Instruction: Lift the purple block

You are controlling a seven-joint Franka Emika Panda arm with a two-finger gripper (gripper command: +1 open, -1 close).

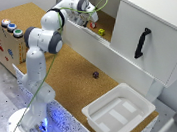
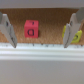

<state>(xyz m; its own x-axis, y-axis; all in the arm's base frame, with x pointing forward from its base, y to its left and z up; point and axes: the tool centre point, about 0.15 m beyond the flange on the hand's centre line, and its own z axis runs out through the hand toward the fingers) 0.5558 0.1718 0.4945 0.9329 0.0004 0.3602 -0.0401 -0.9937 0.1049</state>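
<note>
The purple block is a tiny dark cube lying alone on the cork table, far from the arm's hand. It does not show in the wrist view. My gripper is raised at the back, inside the open cabinet compartment, well behind the purple block. In the wrist view the gripper is open, its two fingers spread wide. A small red block lies on cork between and beyond them, and a small yellow block sits behind the other finger. Nothing is held.
The yellow block lies on the cabinet shelf behind a white ledge. The cabinet door with a black handle stands at the exterior view's right. A white tray sits at the table's near corner. A button box is at the left.
</note>
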